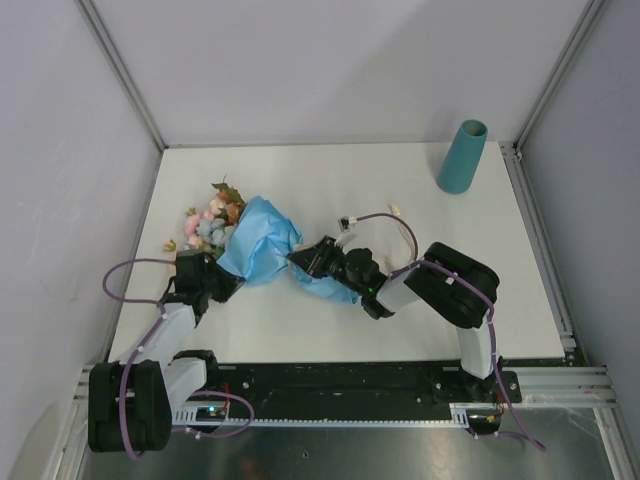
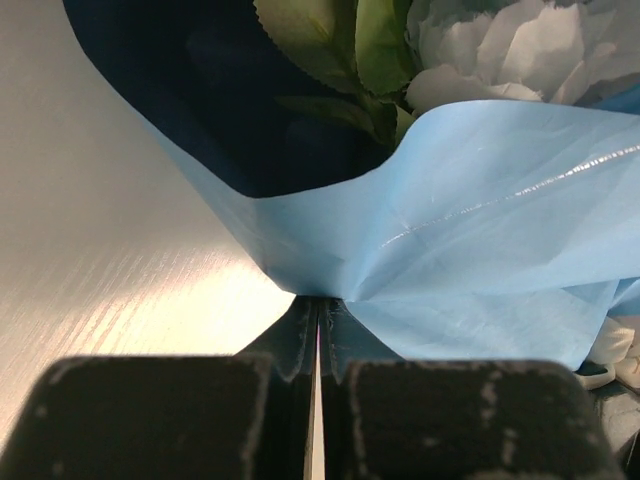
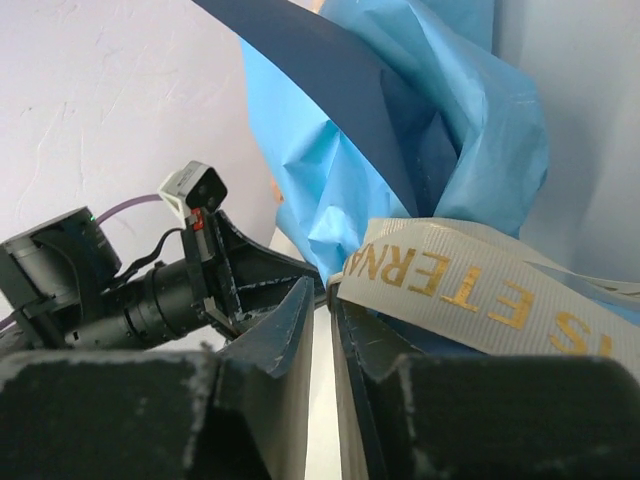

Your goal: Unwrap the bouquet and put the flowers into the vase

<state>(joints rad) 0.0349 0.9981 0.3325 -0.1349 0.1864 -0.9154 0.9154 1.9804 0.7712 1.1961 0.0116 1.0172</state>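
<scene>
Left pincer point(image 2: 317, 335) is pressed shut on a fold of the bouquet point(image 1: 258, 240), left of centre on the worktop point(image 1: 330, 185). The right pincer point(image 3: 325, 290) has its jaws nearly together at the end of the ribbon point(image 3: 470, 290); I cannot tell whether they pinch it. The flowers point(image 1: 210, 228) sit in the blue wrap, heads out at its upper-left end. The vase point(image 1: 462, 157) stands at the upper right, well apart. Gold letters on the ribbon read "ERNA" and "ETE".

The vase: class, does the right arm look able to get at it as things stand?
Probably yes: bare table lies between the right end effector and the vase, but it seems to pinch the ribbon of the bouquet and must release first.
</scene>
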